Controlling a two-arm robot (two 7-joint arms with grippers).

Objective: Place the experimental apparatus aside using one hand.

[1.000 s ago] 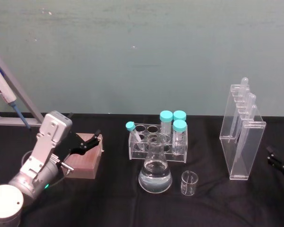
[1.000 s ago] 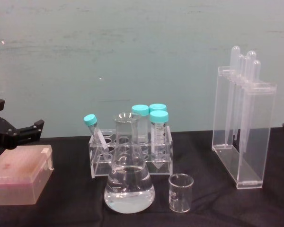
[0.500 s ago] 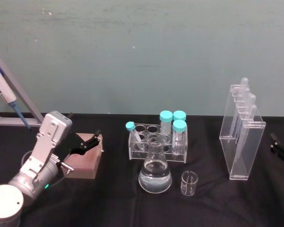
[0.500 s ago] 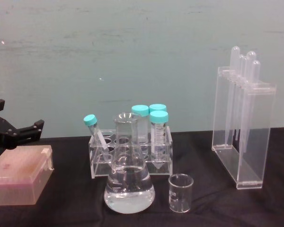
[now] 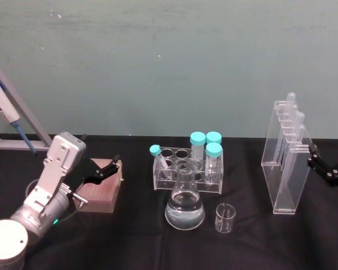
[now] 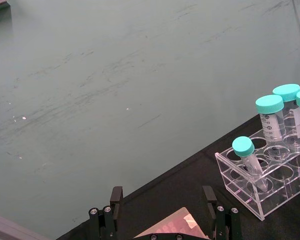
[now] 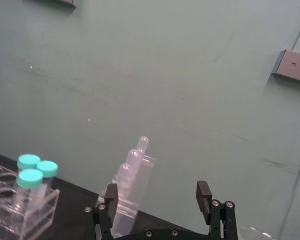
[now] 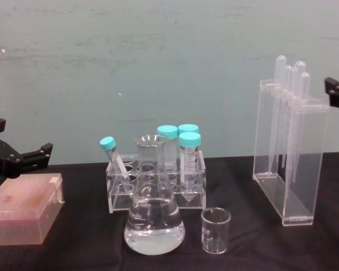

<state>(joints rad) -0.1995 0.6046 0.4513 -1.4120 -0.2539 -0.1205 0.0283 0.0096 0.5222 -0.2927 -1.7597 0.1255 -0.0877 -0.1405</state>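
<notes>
The left gripper is parked at 9 o'clock on the table, over the far edge of a pink box, fingers spread and holding nothing. At the middle a rack of capped tubes stands. The flask sits at its 6 o'clock, just beside it, with the beaker at the flask's 3 o'clock, near but apart. The stand is upright at the table's 3 o'clock, well apart from the rest.

The right gripper hovers at the stand's 3 o'clock, level with its upper half, claw spread and empty; its wrist view shows the stand beyond the gap between the fingers.

The step in hand looks like the approach to the stand, with nothing yet grasped. The next move probably calls for squaring the open claw to the narrow body and closing in gently, since a tall thin stand would tip easily.

The right gripper is cut off at the edge of the head and chest views. I cannot tell whether its near fingertip touches the stand. The tubes, clear against clear acrylic, are hard to count.
</notes>
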